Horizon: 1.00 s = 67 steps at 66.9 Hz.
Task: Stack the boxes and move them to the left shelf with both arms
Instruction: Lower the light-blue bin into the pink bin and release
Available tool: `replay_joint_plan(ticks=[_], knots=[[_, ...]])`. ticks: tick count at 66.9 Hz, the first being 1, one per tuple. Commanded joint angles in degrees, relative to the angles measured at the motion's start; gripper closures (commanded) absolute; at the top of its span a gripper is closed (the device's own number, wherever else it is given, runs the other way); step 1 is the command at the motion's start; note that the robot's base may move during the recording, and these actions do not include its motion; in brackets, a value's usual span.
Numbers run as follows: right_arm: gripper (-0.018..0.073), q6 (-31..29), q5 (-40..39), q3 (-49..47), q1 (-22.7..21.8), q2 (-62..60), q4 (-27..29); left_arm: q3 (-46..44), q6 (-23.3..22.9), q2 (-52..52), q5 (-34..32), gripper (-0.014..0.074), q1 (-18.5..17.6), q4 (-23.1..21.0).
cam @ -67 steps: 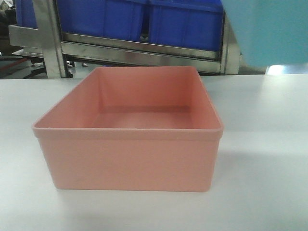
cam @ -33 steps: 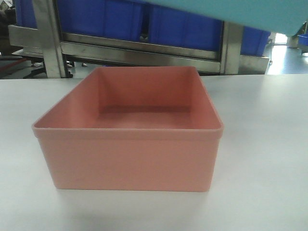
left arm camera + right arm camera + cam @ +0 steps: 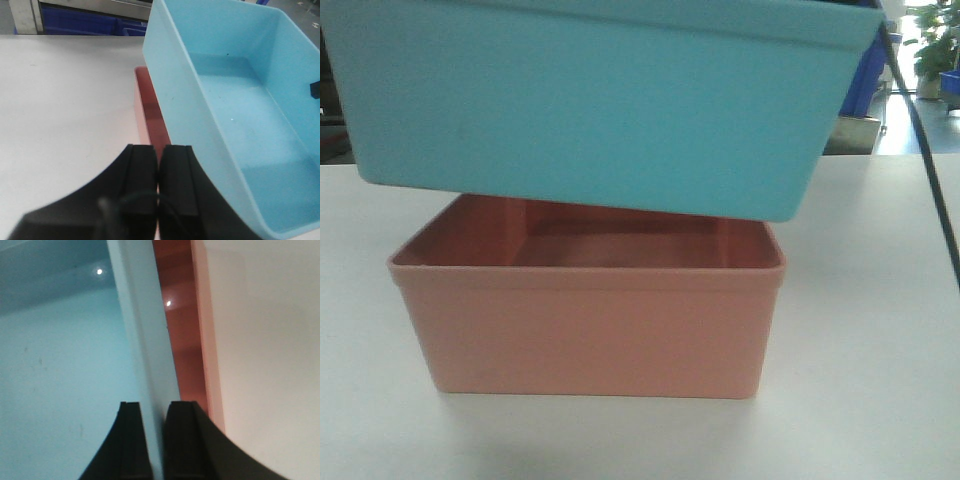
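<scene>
right gripper [image 3: 154, 407] pinches the tilted blue bin [image 3: 600, 110], left gripper [image 3: 158, 150] closed on nothing; you risk snagging the pink bin [image 3: 590, 335].

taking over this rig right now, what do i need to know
Left claw: shut, empty, beside the blue bin.
Right claw: shut on the blue bin's wall.
The blue bin hangs tilted over the pink bin, which sits on the table; it is not seated in it.
Done: blue bin lifted above the pink one.
Left: lower it in, then move the stack with both arms.
</scene>
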Motion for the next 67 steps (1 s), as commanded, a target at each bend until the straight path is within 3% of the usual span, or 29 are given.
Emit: replay_joint_plan(ticks=[1, 21, 43, 67], knots=[[0.05, 1.2, -6.1, -2.0, -0.1, -1.7, 2.0, -1.7, 0.1, -0.5, -5.0, 0.0598, -0.4, -0.9], [0.05, 1.2, -9.3, -2.0, -0.1, 1.1, 1.2, -1.7, 0.1, -0.5, -5.0, 0.0598, -0.4, -0.9], [0.05, 1.2, -7.5, -2.0, -0.1, 3.2, -2.9, -1.7, 0.1, -0.5, -5.1, 0.0598, -0.4, -0.9], [0.05, 0.9, -7.9, -2.0, -0.1, 3.5, -3.5, -1.7, 0.1, -0.5, -5.2, 0.0598, -0.4, -0.9]])
